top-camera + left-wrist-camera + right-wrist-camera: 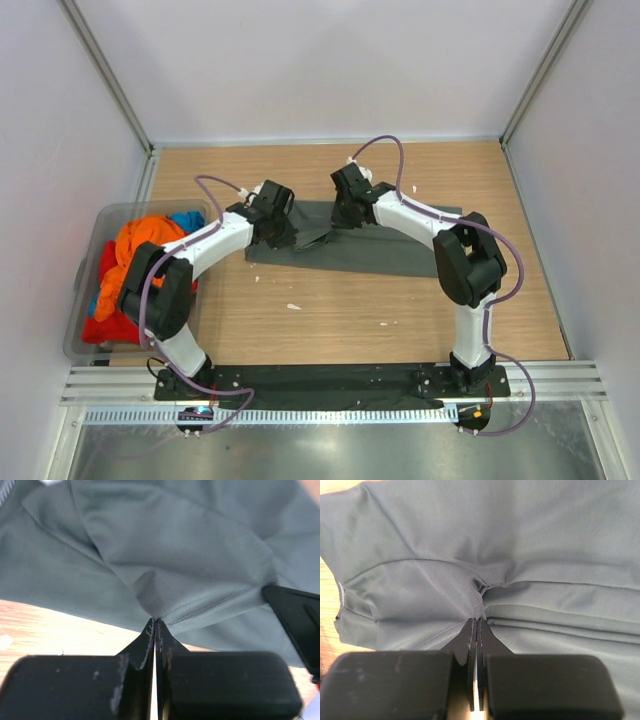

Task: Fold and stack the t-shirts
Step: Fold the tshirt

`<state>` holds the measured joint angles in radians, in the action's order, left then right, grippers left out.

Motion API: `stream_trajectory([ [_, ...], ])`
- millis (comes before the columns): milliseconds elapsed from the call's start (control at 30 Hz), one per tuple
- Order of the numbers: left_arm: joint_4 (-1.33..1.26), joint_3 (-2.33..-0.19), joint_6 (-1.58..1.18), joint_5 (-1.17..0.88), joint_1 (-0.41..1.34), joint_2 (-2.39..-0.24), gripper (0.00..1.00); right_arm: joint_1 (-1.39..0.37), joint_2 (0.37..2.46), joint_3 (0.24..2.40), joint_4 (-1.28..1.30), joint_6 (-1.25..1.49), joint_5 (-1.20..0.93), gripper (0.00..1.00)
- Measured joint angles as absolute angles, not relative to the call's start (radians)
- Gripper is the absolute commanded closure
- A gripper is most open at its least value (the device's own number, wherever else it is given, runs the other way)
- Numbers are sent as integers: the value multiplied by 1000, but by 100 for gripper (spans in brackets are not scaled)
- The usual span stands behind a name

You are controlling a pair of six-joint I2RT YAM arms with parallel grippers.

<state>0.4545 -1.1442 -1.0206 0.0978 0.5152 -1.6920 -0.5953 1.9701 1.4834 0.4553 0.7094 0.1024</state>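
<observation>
Wooden worktop [350, 320] has the plain dark grey-green cloth t-shirt [385, 252] spread across it, the orange, red and blue ones [140, 255] heaped in the translucent grey plastic bin [85, 268]. My left fingers [150, 637] and right fingers [471, 635] are each clamped on a pinch of the grey-green cloth, presumably for folding.

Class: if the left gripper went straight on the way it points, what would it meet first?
The left gripper is shut on the grey-green t-shirt, so more of that cloth; probably table underneath.
</observation>
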Motion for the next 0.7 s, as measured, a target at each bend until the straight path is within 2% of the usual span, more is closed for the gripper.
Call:
stream_trajectory([
  [233, 503, -1183, -1010, 123, 515, -1690, 100, -593, 1970, 1499, 501, 654, 101, 96],
  [333, 510, -1180, -1009, 120, 516, -1690, 100, -595, 1970, 1499, 514, 630, 92, 87],
  [367, 511, -1177, -1009, 116, 516, -1690, 100, -595, 1970, 1499, 517, 624, 89, 79],
  [400, 511, -1174, -1008, 109, 516, -1690, 100, -594, 1970, 1499, 524, 612, 88, 76],
  [467, 515, -1163, -1005, 97, 516, -1690, 93, -593, 1970, 1499, 539, 593, 90, 68],
  [567, 533, -1154, -990, 80, 516, -1690, 75, -593, 1970, 1500, 569, 567, 101, 61],
  [633, 548, -1155, -979, 77, 516, -1688, 68, -592, 1970, 1500, 583, 558, 109, 59],
  [700, 572, -1163, -962, 81, 516, -1687, 67, -591, 1967, 1498, 585, 557, 111, 59],
])
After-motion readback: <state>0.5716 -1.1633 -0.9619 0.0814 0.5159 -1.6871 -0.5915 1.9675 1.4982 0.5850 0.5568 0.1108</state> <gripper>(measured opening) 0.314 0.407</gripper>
